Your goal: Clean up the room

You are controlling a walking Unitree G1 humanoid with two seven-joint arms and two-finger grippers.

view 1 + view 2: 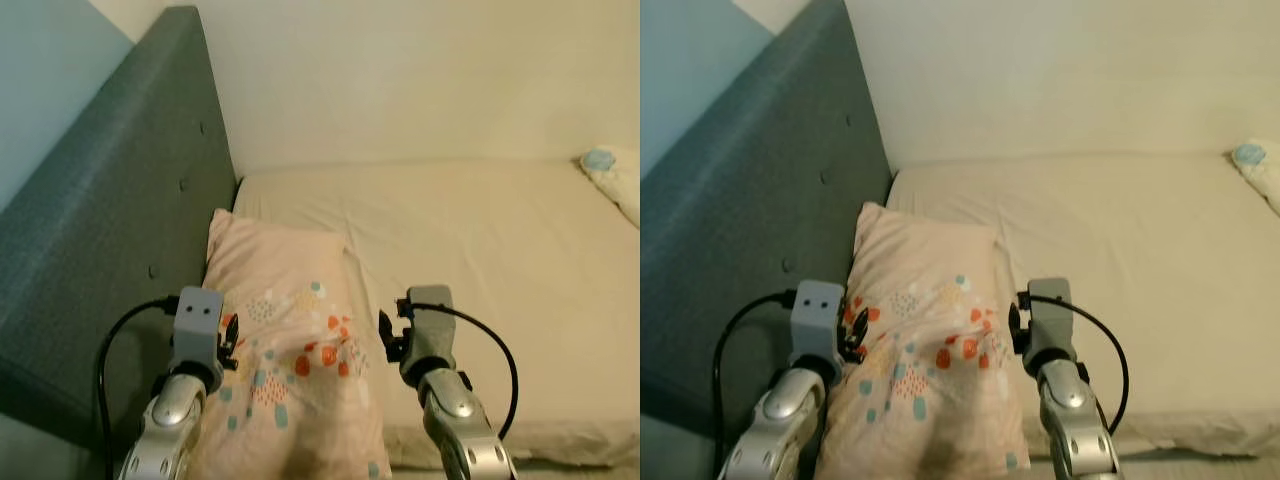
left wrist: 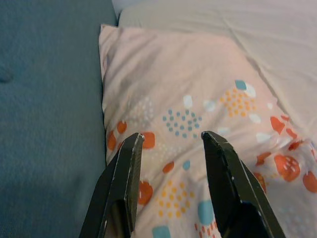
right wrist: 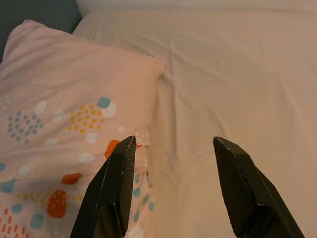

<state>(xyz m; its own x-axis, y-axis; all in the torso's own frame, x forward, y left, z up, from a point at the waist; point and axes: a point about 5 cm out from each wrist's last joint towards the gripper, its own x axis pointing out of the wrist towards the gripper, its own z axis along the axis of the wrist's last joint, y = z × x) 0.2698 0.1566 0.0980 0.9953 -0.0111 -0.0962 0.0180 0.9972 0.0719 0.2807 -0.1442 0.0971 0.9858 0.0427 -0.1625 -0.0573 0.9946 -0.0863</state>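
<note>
1. The pink pillow (image 1: 290,350) with colored dots lies on the bed (image 1: 480,260), at the head end, touching the gray headboard (image 1: 100,230) at its 9 o'clock side.
2. The left end effector (image 2: 171,163) hangs just above the pillow with its fingers wide apart, holding nothing.
3. The right end effector (image 3: 171,168) is over the pillow's 3 o'clock edge, fingers wide, holding nothing.
4. A white cloth with a blue spot (image 1: 610,175) sits far off at 2 o'clock.
</note>
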